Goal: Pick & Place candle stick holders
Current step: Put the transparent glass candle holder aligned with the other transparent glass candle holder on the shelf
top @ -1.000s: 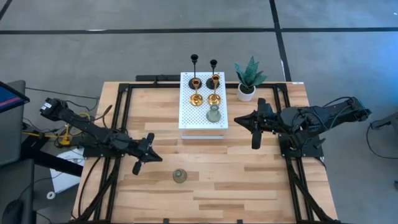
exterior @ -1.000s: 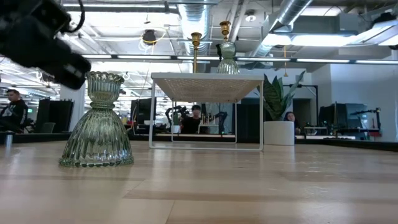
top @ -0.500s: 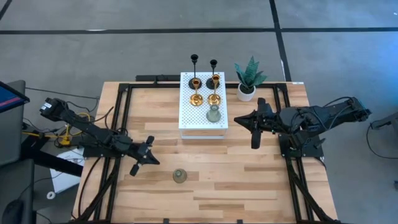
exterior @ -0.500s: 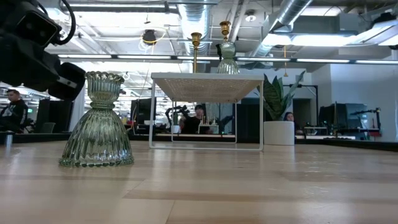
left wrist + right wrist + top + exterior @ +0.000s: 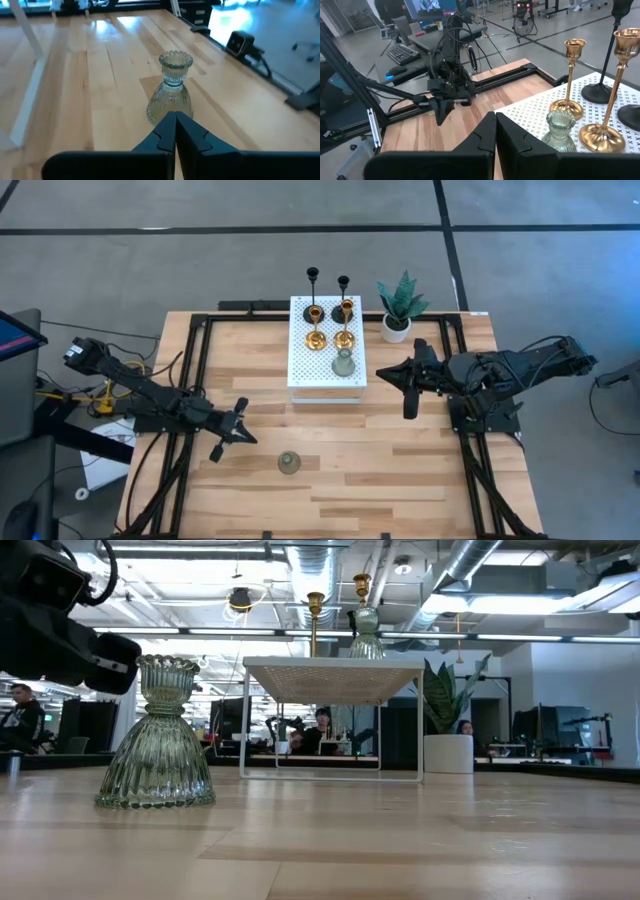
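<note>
One pale grey-green glass candle stick holder (image 5: 288,463) (image 5: 171,88) (image 5: 158,736) stands on its round base on the wooden table, near the front middle. My left gripper (image 5: 246,434) (image 5: 175,121) is shut and empty, a short way to the holder's left, pointing at it. Two black (image 5: 313,276), two gold (image 5: 315,330) (image 5: 572,80) and one grey-green holder (image 5: 343,363) (image 5: 560,131) stand on the white perforated stand (image 5: 305,370). My right gripper (image 5: 381,370) (image 5: 495,121) hovers shut and empty to the right of the stand.
A green potted plant (image 5: 400,305) in a white pot stands at the far edge, right of the stand. Black frame rails (image 5: 200,350) run along the table's left, right and far sides. Bare wood lies between the stand and the front edge. People sit in the room behind (image 5: 322,725).
My left gripper has sunk a little, drawn back slightly toward the table's left edge, and rolled about its own line, staying shut. The holder on the table has kept its place.
</note>
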`<state>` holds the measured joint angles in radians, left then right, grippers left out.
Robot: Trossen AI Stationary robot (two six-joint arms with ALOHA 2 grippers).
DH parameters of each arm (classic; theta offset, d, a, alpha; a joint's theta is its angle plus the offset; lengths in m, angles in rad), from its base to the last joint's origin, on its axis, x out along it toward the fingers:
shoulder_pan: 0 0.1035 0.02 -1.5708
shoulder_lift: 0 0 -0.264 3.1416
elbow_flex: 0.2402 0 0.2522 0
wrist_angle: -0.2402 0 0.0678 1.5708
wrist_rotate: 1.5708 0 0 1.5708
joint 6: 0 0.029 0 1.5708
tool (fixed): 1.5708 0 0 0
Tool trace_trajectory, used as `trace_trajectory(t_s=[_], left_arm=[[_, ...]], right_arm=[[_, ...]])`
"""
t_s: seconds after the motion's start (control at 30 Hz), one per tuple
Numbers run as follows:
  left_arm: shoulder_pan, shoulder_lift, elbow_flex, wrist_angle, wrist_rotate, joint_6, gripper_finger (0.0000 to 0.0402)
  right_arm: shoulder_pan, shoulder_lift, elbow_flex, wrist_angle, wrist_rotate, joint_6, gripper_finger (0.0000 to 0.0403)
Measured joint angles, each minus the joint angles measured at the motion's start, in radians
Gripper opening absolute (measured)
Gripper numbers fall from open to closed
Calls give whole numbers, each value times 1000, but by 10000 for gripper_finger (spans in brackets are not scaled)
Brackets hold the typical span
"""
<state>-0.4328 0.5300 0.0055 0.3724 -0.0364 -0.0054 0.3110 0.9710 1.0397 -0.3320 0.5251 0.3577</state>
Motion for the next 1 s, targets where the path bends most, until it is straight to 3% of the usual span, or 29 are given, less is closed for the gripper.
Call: trace_trajectory(t_s=[0.27, 0.47, 0.63, 1.0], left_arm=[[0, 132, 0, 6, -1, 69, 8], [0, 251, 0, 166, 0, 2, 36], [1, 336, 1, 336, 0, -86, 87], [25, 500, 1, 458, 0, -130, 248]], right_arm=[[-24, 0, 0, 12, 0, 115, 0], [-26, 0, 0, 12, 0, 115, 0], [-42, 0, 0, 12, 0, 115, 0], [-73, 0, 0, 12, 0, 115, 0]])
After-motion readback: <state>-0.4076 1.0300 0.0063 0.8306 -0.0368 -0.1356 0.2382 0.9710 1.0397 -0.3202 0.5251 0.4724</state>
